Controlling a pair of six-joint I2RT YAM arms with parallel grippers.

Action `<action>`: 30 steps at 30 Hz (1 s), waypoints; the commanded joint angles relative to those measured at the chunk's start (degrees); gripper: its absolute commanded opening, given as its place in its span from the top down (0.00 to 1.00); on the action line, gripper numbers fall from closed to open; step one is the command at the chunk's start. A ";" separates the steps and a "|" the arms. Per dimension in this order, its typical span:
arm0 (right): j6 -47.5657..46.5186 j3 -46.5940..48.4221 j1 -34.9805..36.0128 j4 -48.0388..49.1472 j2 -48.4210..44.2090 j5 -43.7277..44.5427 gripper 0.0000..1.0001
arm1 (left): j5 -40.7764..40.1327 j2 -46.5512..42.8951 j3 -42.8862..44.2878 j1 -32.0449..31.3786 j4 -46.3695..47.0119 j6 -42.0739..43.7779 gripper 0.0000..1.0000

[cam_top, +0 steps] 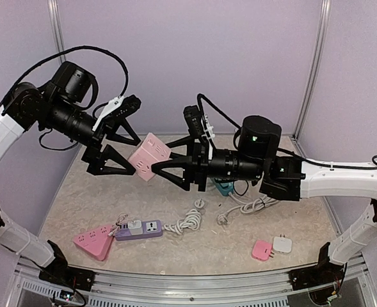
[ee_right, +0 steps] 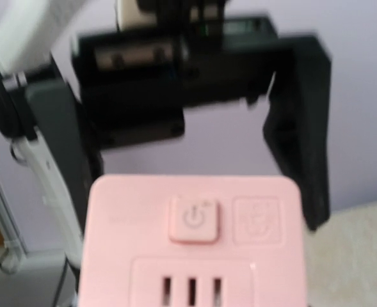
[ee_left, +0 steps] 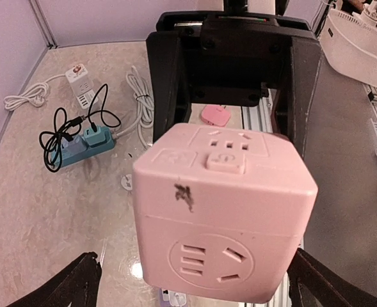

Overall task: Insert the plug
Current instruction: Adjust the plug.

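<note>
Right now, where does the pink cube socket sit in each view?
Top external: pink cube socket in mid-air, just left of centre.
Left wrist: it fills the lower centre.
Right wrist: bottom centre, cut off by the lower edge.
Shared landmark: its square power button shows in both wrist views; from above it cannot be made out.

White arms [cam_top: 342,180], black wrists [cam_top: 73,118], black triangular fingers [cam_top: 93,163].

The only legible sign is a power symbol embossed on the square button [ee_right: 194,219] of the pink socket cube [ee_right: 194,256], above its three slots; the embossed mark just right of that button is unreadable.
</note>
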 commanded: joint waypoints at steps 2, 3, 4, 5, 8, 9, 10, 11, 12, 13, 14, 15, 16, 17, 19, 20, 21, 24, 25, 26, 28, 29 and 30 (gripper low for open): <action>3.10 -1.72 -0.05 13.35 -2.12 -0.59 1.00 | 6.06 -0.24 0.51 -0.88 3.15 -3.12 0.04; 3.27 -1.60 -0.01 13.54 -1.74 -0.60 1.00 | 6.47 0.10 1.01 -1.13 2.98 -3.28 0.06; 3.41 -1.61 0.05 13.93 -1.55 -0.58 1.00 | 6.86 0.53 1.29 -1.38 2.87 -3.36 0.08; 3.47 -1.58 0.08 14.36 -1.48 -0.66 1.00 | 7.01 0.81 1.34 -1.64 2.77 -3.32 0.09; 3.33 -1.64 0.10 14.30 -1.38 -0.94 1.00 | 7.35 1.08 1.55 -2.24 2.62 -3.47 0.19; 3.24 -1.64 0.12 13.96 -1.42 -0.95 1.00 | 7.52 1.20 1.74 -2.26 2.65 -3.66 0.24; 2.92 -1.57 0.12 13.19 -1.48 -0.96 1.00 | 7.70 1.25 1.88 -2.26 2.65 -3.85 0.26; 2.68 -1.48 0.10 12.50 -1.46 -0.89 1.00 | 7.97 1.26 2.09 -2.26 2.67 -3.91 0.27; 2.50 -1.43 0.12 12.05 -1.57 -0.70 1.00 | 8.21 1.33 2.25 -2.33 2.66 -4.02 0.26; 2.33 -1.54 0.10 11.95 -1.60 -0.55 1.00 | 8.33 1.35 2.51 -2.30 2.65 -4.16 0.24; 2.21 -1.72 0.10 12.09 -1.59 -0.58 1.00 | 8.42 1.39 2.76 -2.42 2.65 -4.25 0.21; 2.30 -1.84 0.10 12.37 -1.56 -0.67 1.00 | 8.51 1.50 3.07 -2.43 2.65 -4.31 0.20; 2.40 -1.98 0.12 12.71 -1.45 -0.82 1.00 | 8.67 1.64 3.36 -2.43 2.68 -4.35 0.20; 2.51 -2.00 0.10 12.81 -1.37 -1.05 1.00 | 8.78 1.73 3.69 -2.43 2.57 -4.29 0.23; 2.53 -1.77 0.12 12.69 -1.19 -1.38 1.00 | 8.96 1.87 4.13 -2.52 2.43 -4.39 0.36; 2.54 -1.61 0.10 12.50 -1.13 -1.47 1.00 | 8.89 2.03 4.21 -2.52 2.39 -4.35 0.44; 2.52 -1.45 0.12 12.03 -1.08 -1.54 1.00 | 8.95 2.09 4.21 -2.52 2.32 -4.37 0.51; 1.98 -0.74 0.11 10.14 -0.86 -1.12 1.00 | 9.40 2.18 4.32 -2.63 2.37 -4.86 0.68; 1.80 -0.58 0.10 9.44 -0.78 -0.94 1.00 | 9.53 2.16 4.41 -2.73 2.50 -5.25 0.77; 1.65 -0.26 0.10 8.54 -0.65 -0.75 1.00 | 9.56 2.14 4.48 -2.82 2.70 -5.68 0.84; 1.32 0.28 0.10 6.38 -0.42 -0.31 1.00 | 9.51 2.17 4.42 -2.92 2.82 -6.52 1.00; 1.12 0.41 0.10 5.45 -0.38 -0.07 1.00 | 9.46 2.08 4.41 -2.93 2.78 -6.55 1.00; 0.94 0.50 0.10 4.38 -0.42 0.07 1.00 | 9.26 1.99 4.30 -2.88 2.51 -6.57 1.00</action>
